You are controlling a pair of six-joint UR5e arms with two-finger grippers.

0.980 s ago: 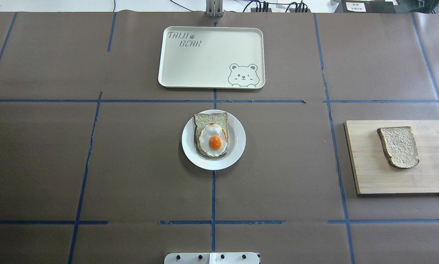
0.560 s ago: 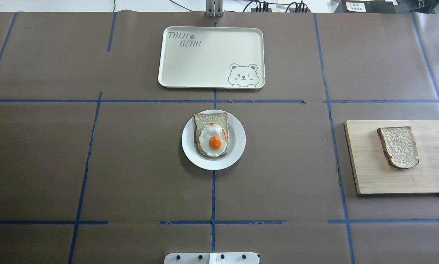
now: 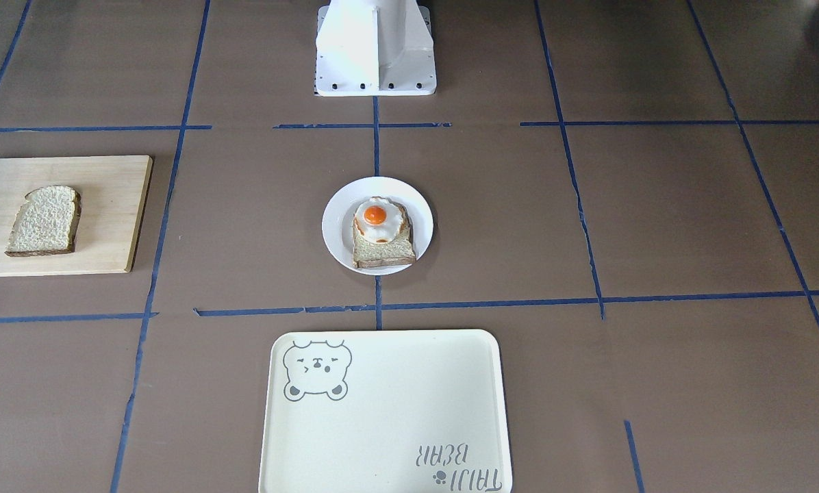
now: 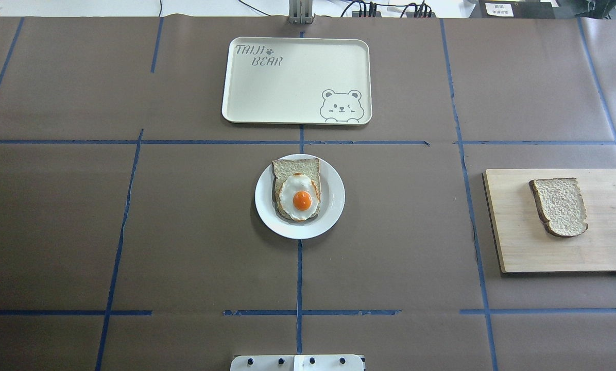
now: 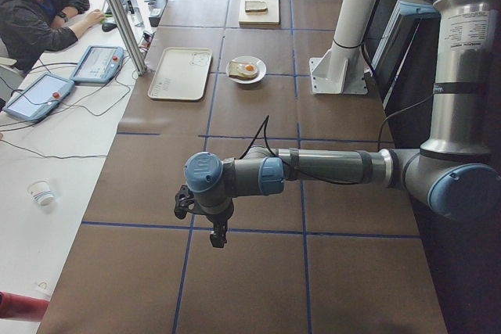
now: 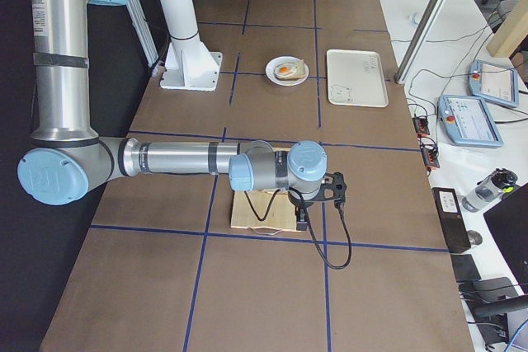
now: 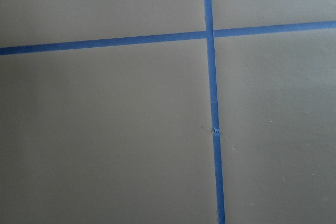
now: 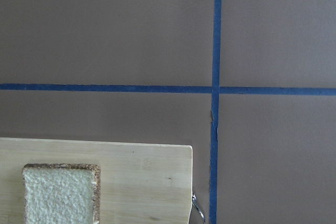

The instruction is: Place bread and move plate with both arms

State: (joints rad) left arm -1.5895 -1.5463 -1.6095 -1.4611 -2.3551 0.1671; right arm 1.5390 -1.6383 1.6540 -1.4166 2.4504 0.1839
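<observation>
Bread (image 4: 559, 206) flat on wooden board (image 4: 514, 242) at robot's right end of surface (image 4: 184, 232), crumb face up, rounded top toward robot, well apart from plate (image 4: 335, 198). Plate sits mid-surface on a blue tape line (image 4: 300, 278) and carries egg slice (image 4: 295, 168) with fried egg (image 4: 302, 200) on top. Cream bear-print tray (image 4: 287, 87) lies beyond plate on the side away from robot, near it but not touching. White pedestal (image 3: 375, 48) at robot's edge, in line with plate.

Left arm (image 5: 329, 168) stretched low over bare surface at robot's left end, left tool (image 5: 218, 234) pointing down, above the surface; cannot tell if released or clenched, side view only. Left wrist view shows only brown surface and a tape crossing.

Right arm (image 6: 181, 158) reaches out over the board, right tool (image 6: 302, 218) hanging above it; cannot tell its state either. Right wrist view catches the board's corner and part of the bread at lower left.

Person (image 5: 31, 13) seated at side desk
</observation>
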